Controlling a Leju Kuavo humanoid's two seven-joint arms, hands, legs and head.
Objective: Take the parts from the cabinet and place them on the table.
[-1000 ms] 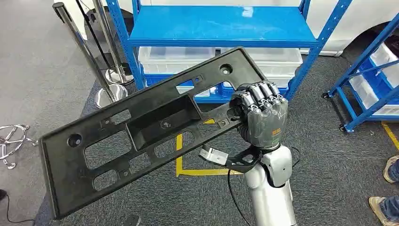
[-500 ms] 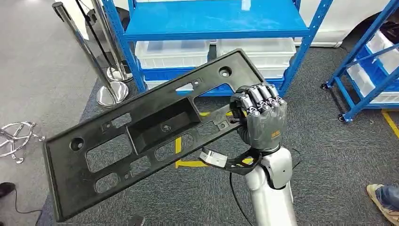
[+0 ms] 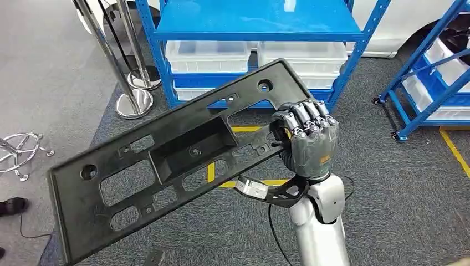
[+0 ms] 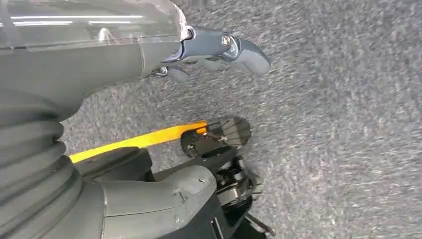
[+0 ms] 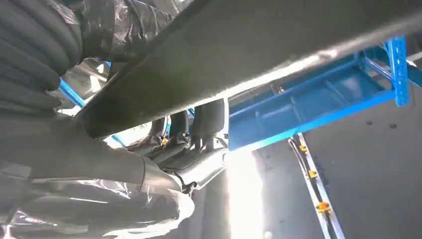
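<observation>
A long black plastic panel [image 3: 166, 160] with several cut-outs slants across the head view, its low end at the left. My right hand [image 3: 307, 141] grips its upper right edge, fingers curled over the rim. In the right wrist view the panel's edge [image 5: 278, 55] runs across in front of my dark fingers [image 5: 209, 119] wrapped round it. The left wrist view looks down at grey carpet; my left hand [image 4: 164, 124] hangs there with its thumb [image 4: 164, 194] and fingers [image 4: 219, 47] apart and nothing between them.
A blue shelf cabinet [image 3: 255, 22] stands ahead, with white bins [image 3: 208, 55] on its lower level. A second blue rack [image 3: 438, 72] is at the right. Chrome stanchions [image 3: 133, 102] stand at the left, yellow floor tape [image 3: 244, 183] lies below the panel, and a person's shoe [image 3: 11, 206] is at the left edge.
The whole picture has shifted, so the camera moved; the shoes at the right edge have left the frame. My right hand keeps the same hold on the panel.
</observation>
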